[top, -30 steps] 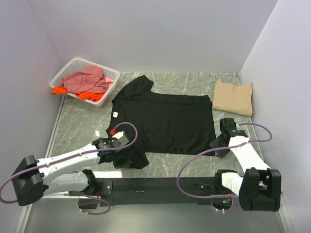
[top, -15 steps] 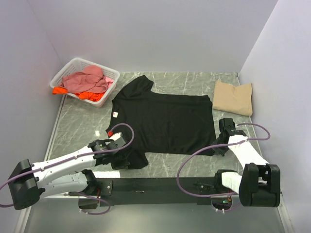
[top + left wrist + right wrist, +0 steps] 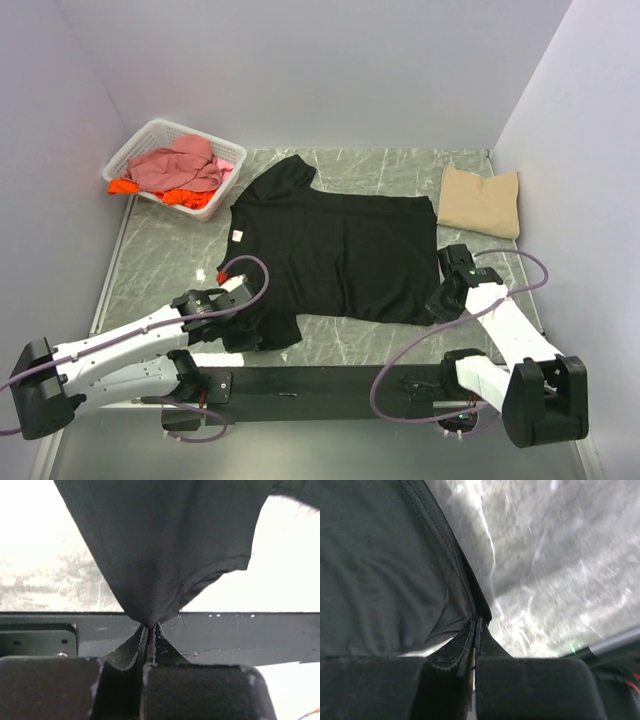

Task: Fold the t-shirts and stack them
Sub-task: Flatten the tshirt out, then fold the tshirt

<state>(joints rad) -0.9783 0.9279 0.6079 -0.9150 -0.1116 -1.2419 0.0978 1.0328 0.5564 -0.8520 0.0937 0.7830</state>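
My left gripper [image 3: 252, 326] and right gripper [image 3: 437, 303]: both clamped on black shirt [image 3: 340, 255], lower frame. Lift together, evenly, cloth taut between.

Robot lab cell: plain walls [image 3: 300, 70] enclose a marble tabletop [image 3: 160, 262].

Orange tee [image 3: 192, 198] mostly hidden under pink tee [image 3: 180, 165]; black tee [image 3: 340, 250] label [image 3: 237, 236] too sm. to read.
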